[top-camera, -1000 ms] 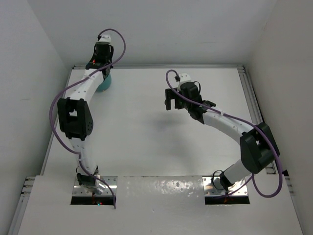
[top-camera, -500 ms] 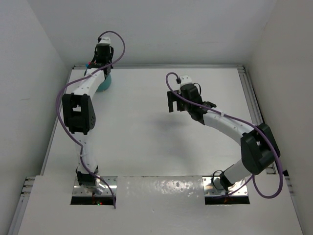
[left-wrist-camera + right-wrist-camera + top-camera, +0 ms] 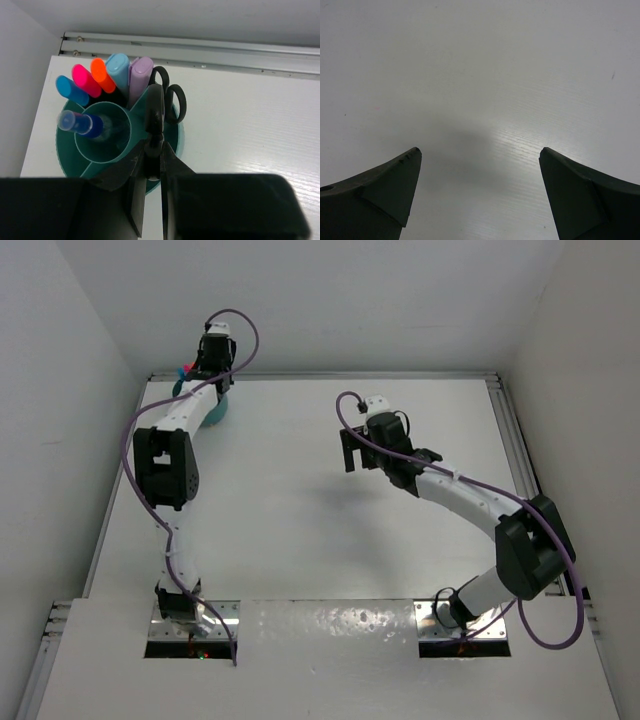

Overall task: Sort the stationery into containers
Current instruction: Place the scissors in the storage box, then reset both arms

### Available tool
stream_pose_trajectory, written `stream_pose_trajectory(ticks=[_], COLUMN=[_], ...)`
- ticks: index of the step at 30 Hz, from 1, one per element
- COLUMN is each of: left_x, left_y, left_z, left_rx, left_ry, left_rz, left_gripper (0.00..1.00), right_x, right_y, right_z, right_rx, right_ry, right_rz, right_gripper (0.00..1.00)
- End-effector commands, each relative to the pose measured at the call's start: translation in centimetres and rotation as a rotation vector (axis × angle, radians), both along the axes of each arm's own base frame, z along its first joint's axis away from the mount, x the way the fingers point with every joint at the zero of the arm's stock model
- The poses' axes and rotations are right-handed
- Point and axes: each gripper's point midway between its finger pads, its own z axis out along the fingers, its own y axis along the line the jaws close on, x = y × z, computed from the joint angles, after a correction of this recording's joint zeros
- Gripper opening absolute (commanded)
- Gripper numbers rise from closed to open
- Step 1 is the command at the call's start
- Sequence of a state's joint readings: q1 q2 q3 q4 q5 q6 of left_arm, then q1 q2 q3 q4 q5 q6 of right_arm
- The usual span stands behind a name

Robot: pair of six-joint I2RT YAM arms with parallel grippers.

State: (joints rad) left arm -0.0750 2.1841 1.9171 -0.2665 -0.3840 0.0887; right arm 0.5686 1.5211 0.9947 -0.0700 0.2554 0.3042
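The teal organiser cup [image 3: 67,152] stands in the table's far left corner, also seen partly under my left arm [image 3: 213,412]. Several markers [image 3: 100,75] stand in it: blue, pink, orange, light-blue and lilac caps. A blue-capped one [image 3: 80,123] lies in the inner round section. My left gripper [image 3: 151,147] is above the cup's right side, shut on a slim black object in front of the black-handled scissors [image 3: 170,97], whose handle loops point away over the rim. My right gripper [image 3: 352,453] hangs open over bare table at mid-right, with nothing between its fingers [image 3: 395,185].
A metal rail [image 3: 200,50] runs along the table's back edge just behind the cup. White walls close in the left, back and right sides. The left table edge [image 3: 42,110] lies close to the cup.
My left arm has lowered its gripper toward the cup. The right gripper has barely shifted and stays open.
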Motion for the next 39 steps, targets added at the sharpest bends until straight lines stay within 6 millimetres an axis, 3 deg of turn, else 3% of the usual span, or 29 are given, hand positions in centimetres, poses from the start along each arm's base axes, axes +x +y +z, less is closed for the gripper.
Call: stream_pose_trajectory(ticks=[1, 5, 8, 10, 11, 12, 13, 15, 18, 29, 32, 33, 34, 35, 36, 38, 39], left_x=[0.4, 0.6, 0.9, 1.0, 1.1, 1.1, 1.0, 0.9, 0.9, 0.6, 0.0, -0.6, -1.1, -2.1, -2.7, -5.4, -6.3], left_y=[1.4, 1.3, 0.8, 0.5, 0.4, 0.5, 0.6, 0.6, 0.5, -1.1, -1.2, -1.2, -1.1, -0.1, 0.5, 4.5, 5.8], left_z=[0.5, 0.9, 2.2, 2.1, 2.1, 2.0, 2.0, 1.8, 3.2, 12.5, 16.1, 18.6, 19.7, 21.9, 22.3, 25.0, 24.8], left_rx=[0.002, -0.007, -0.011, -0.01, -0.007, -0.005, -0.008, -0.011, -0.017, -0.012, -0.029, -0.037, -0.035, -0.037, -0.049, -0.048, -0.057], left_ry=[-0.016, -0.026, -0.055, -0.049, -0.047, -0.042, -0.036, -0.031, -0.056, -0.224, -0.281, -0.325, -0.336, -0.371, -0.365, -0.395, -0.375], left_rz=[0.043, 0.031, 0.008, -0.001, -0.004, 0.004, 0.011, 0.016, 0.008, -0.041, -0.059, -0.07, -0.076, -0.066, -0.069, -0.012, -0.004], left_gripper=[0.11, 0.0, 0.0, 0.12, 0.26, 0.26, 0.42, 0.49, 0.58, 0.68, 0.75, 0.77, 0.79, 0.83, 0.85, 0.91, 0.93], right_x=[0.0, -0.2, -0.3, -0.4, -0.5, -0.5, -0.6, -0.7, -0.9, -1.7, -2.2, -2.3, -2.5, -2.9, -2.7, -2.7, -2.8], right_y=[0.0, 0.0, -0.2, -0.2, -0.3, -0.3, -0.3, -0.3, -0.2, 1.1, 1.4, 1.5, 1.5, 1.1, 1.0, -0.7, -1.5], right_z=[1.5, 1.6, 1.6, 1.6, 1.6, 1.5, 1.6, 1.8, 1.8, 2.5, 2.8, 3.0, 3.0, 2.7, 3.3, 3.4, 3.9], right_rx=[-0.005, -0.016, -0.018, -0.023, -0.023, -0.024, -0.026, -0.027, -0.03, -0.041, -0.037, -0.036, -0.037, -0.059, -0.058, -0.094, -0.084], right_ry=[-0.048, -0.049, -0.049, -0.051, -0.052, -0.049, -0.052, -0.056, -0.057, -0.062, -0.054, -0.041, -0.03, 0.001, -0.002, 0.008, 0.002], right_rz=[0.005, 0.009, 0.006, 0.008, 0.008, 0.009, 0.009, 0.015, 0.027, 0.092, 0.119, 0.127, 0.132, 0.127, 0.109, 0.034, 0.0], right_gripper=[0.99, 0.99, 0.99, 0.99, 0.99, 0.99, 0.99, 0.99, 0.99, 0.99, 0.99, 0.99, 0.99, 0.99, 0.99, 0.99, 0.99])
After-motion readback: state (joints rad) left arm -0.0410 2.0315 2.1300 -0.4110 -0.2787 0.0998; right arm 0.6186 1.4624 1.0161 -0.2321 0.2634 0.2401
